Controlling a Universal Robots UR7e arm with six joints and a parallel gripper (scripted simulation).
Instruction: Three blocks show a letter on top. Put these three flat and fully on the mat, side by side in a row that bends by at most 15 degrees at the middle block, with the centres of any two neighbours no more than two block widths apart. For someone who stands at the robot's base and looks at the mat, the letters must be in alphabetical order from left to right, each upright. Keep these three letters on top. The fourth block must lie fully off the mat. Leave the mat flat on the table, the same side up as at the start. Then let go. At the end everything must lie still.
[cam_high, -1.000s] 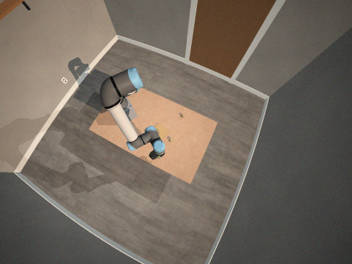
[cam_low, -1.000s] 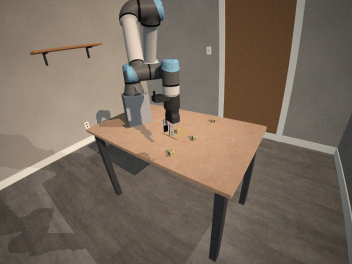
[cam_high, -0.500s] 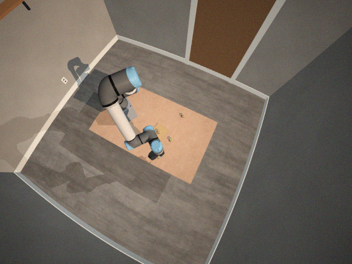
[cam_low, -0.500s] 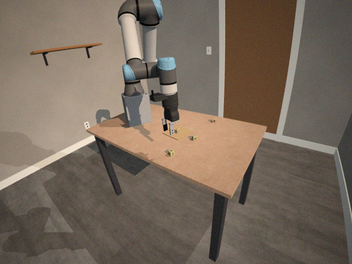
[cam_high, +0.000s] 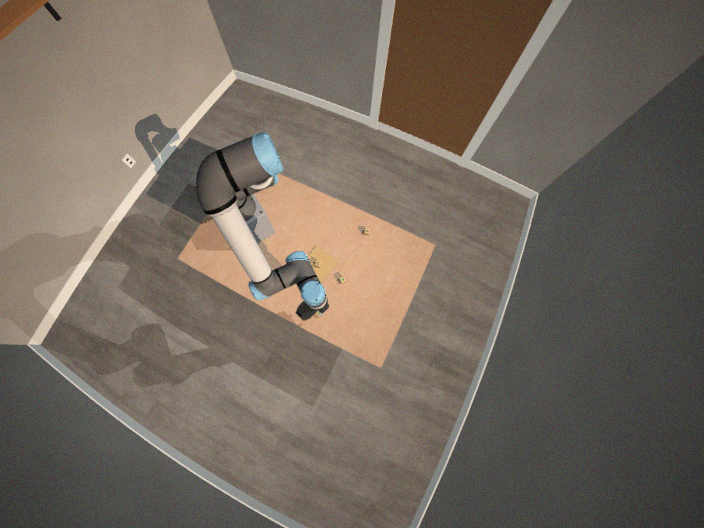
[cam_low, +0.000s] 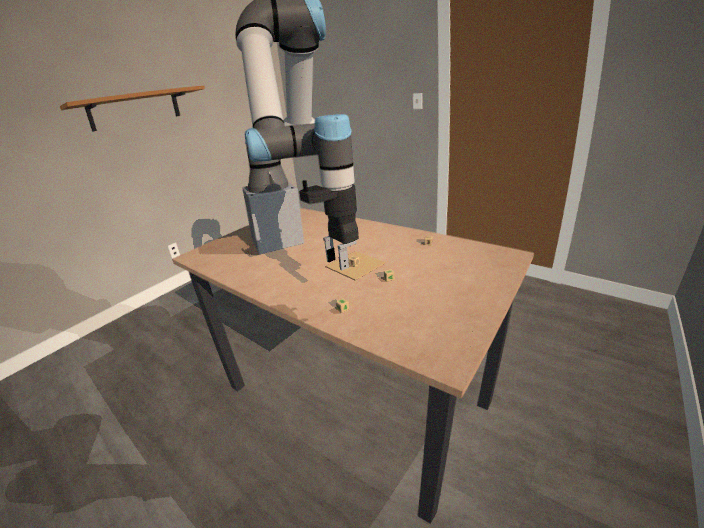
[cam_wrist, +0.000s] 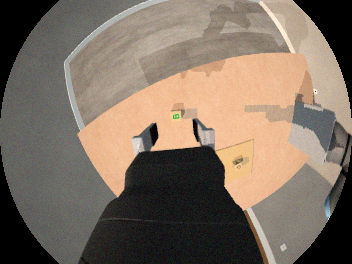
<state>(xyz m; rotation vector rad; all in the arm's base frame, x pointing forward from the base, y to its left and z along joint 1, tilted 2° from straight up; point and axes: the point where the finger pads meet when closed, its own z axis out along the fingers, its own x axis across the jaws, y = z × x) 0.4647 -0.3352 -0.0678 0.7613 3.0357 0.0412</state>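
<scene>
Hanging above wooden table (cam_high: 392, 295) (cam_low: 443, 306) (cam_wrist: 120, 145), pincer (cam_low: 336, 258) (cam_wrist: 175, 128) spread wide, empty; lone block (cam_high: 365, 231) (cam_low: 428, 241) upper right of table in exterior view; grey floor around.

A wooden shelf (cam_low: 133, 97) hangs at ten o'clock; a brown door (cam_high: 449, 73) (cam_low: 518, 125) stands at one o'clock.

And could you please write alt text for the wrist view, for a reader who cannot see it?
The open hand reaches over a wooden table, with a block showing a green letter B just beyond its fingertips. To the right, a yellowish mat carries another small block; the robot's grey base stands farther right.
</scene>
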